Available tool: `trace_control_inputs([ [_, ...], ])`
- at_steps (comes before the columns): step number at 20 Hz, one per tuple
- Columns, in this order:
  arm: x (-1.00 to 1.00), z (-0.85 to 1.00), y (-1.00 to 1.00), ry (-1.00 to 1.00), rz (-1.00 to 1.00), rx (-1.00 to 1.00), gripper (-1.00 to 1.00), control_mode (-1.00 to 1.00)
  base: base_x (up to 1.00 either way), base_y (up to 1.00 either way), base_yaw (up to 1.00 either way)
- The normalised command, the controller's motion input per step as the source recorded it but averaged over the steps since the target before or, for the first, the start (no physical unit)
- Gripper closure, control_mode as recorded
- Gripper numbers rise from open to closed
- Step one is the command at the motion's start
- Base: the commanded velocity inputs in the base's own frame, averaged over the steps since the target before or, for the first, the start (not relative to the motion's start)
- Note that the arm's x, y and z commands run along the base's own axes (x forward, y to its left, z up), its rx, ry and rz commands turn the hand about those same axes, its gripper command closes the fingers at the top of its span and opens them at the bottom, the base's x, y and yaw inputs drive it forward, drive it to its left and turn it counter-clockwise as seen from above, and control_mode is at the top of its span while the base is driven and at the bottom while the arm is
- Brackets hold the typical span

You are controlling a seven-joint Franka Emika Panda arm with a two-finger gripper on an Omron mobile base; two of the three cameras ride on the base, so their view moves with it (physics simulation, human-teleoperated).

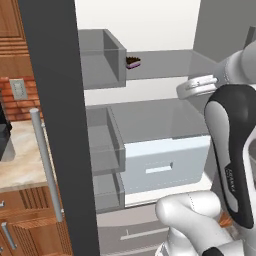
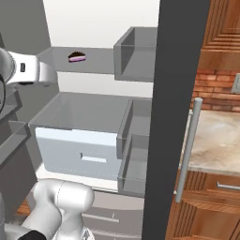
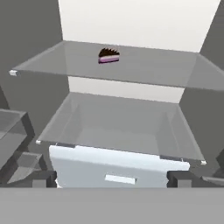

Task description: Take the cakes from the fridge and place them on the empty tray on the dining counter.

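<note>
The fridge point(image 1: 150, 30) stands open in front of me. One small cake slice point(image 3: 108, 56), dark on top with a pale pink layer, sits upright near the back of a glass shelf point(image 3: 144, 70); it also shows as the cake point(image 1: 133, 62) and the cake point(image 2: 77, 57) from the base. My gripper point(image 3: 111, 178) is open and holds nothing. It hovers in front of the fridge, at about shelf level and well short of the cake. My hand point(image 1: 197, 86) reaches in from the right. The tray and the dining counter are out of view.
Below the shelf is a pale crisper drawer point(image 3: 118, 168) with a slot handle. Grey door bins point(image 1: 102, 60) line the open door point(image 1: 55, 125), which has a bar handle point(image 1: 46, 165). Beyond the door are a marbled wall counter point(image 2: 215, 140), a brick backsplash and wood cabinets.
</note>
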Motion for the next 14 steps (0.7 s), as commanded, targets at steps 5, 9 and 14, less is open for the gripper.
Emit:
trace_control_inputs([
  [5,0.06,0.00,0.01,-0.10,-0.11,0.22,-1.00,-1.00,0.00,0.00,0.00],
  [9,0.47,0.00,0.09,-0.19,-0.06,0.09,-1.00,-1.00,0.00,0.00,0.00],
  [14,0.70,0.12,0.07,0.04,-0.05,0.01,-1.00,-1.00,0.00,0.00,0.00],
])
